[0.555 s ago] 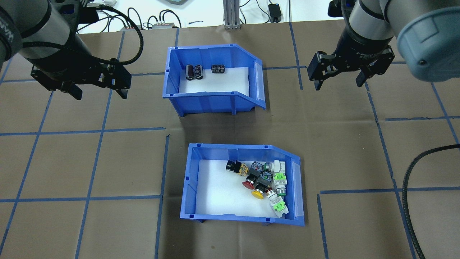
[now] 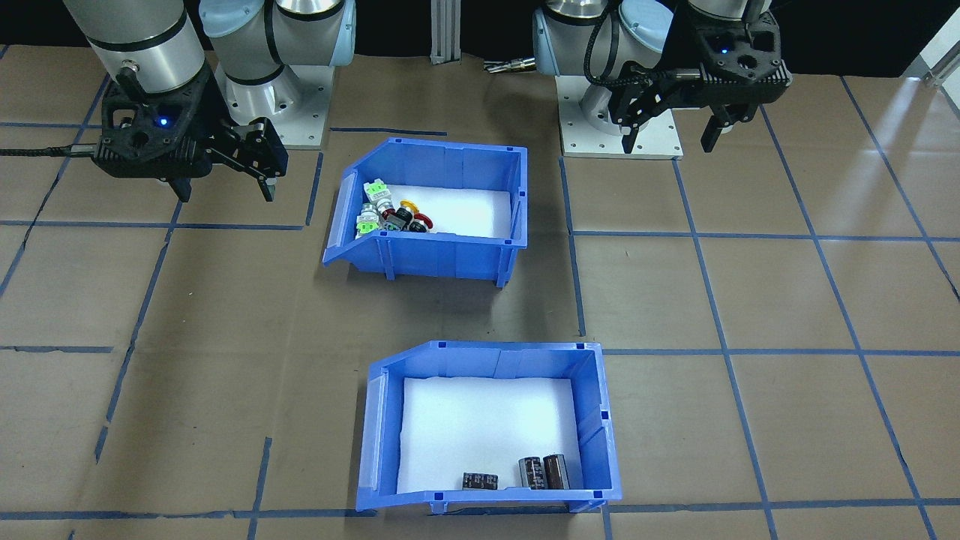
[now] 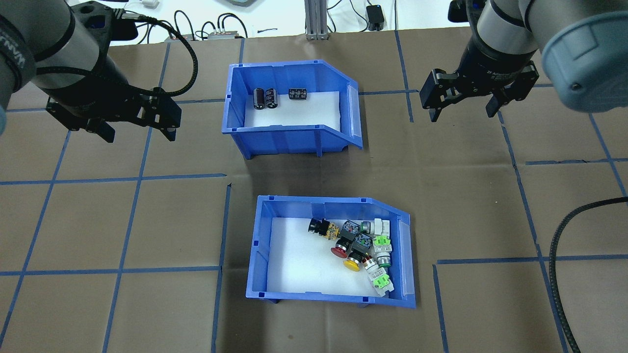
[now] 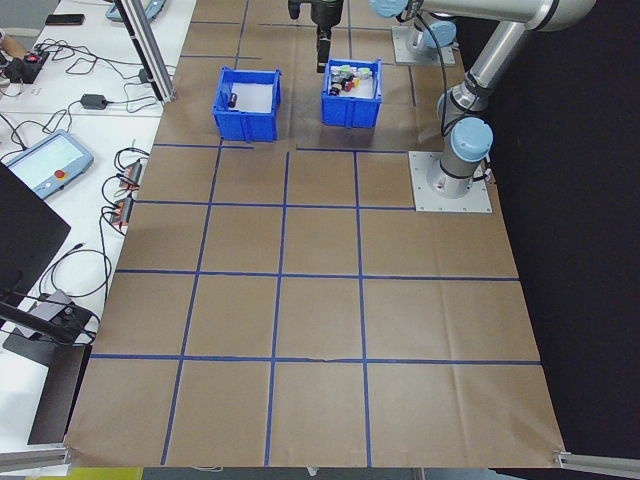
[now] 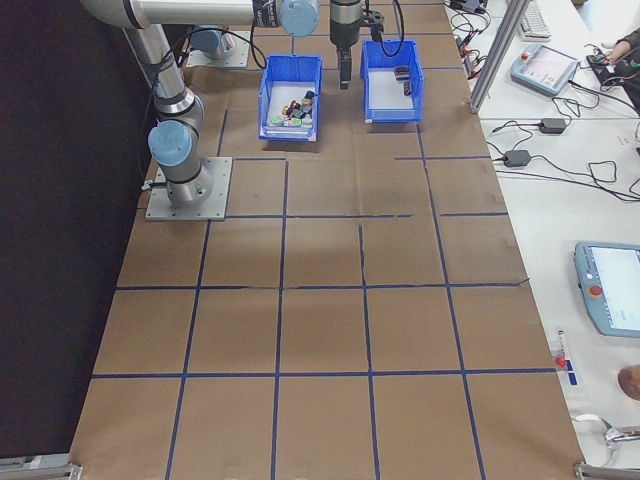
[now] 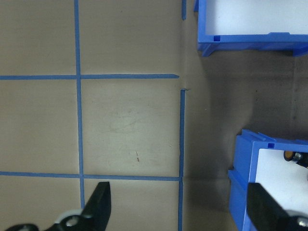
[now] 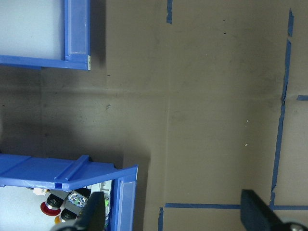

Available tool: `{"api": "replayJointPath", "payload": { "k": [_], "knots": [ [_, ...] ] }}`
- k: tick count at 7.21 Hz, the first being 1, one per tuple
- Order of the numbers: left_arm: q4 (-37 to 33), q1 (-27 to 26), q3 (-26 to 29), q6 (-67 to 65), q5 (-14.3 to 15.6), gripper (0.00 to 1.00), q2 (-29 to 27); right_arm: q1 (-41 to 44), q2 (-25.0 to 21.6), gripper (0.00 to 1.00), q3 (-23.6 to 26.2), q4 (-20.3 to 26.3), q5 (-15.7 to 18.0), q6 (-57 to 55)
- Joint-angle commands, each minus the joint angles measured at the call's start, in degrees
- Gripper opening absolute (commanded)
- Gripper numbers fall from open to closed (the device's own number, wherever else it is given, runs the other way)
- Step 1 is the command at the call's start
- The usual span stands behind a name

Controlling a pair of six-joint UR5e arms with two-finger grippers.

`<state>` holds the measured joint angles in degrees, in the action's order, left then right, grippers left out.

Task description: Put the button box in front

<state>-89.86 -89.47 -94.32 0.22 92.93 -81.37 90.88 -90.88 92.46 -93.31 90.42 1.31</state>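
- The button box (image 3: 333,252) sits in the lower middle of the overhead view, on the brown paper-covered table (image 3: 147,220) with its blue tape grid.
- Its buttons (image 3: 363,247), with red, yellow and green caps, crowd toward the sloped right end.
- A second blue bin (image 3: 289,108) stands above it in the frame, well apart, holding a few dark cylinders (image 3: 265,98) by its back wall.
- The left pincer (image 3: 135,125) hangs at upper left, jaws spread wide, holding nothing.
- The right pincer (image 3: 466,108) hangs at upper right, also wide and holding nothing.
- Both pincers are clear of the bins, with nothing between them and the bins.
- In the front-facing view the button box's near wall hides part of the buttons.
- Each wrist view cuts off both bins at the frame edges.
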Motion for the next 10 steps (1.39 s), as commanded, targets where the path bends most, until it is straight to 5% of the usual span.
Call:
{"api": "replayJointPath", "payload": {
  "k": [1, 10],
  "knots": [
    [0.56, 0.00, -0.16, -0.04, -0.03, 1.00, -0.63, 0.00, 0.00, 1.00, 0.09, -0.03, -0.07, 0.01],
    [-2.24, -0.18, -0.16, -0.04, -0.12, 1.00, 1.04, 0.09, -1.23, 1.00, 0.18, -0.03, -0.15, -0.43]
  ]
}}
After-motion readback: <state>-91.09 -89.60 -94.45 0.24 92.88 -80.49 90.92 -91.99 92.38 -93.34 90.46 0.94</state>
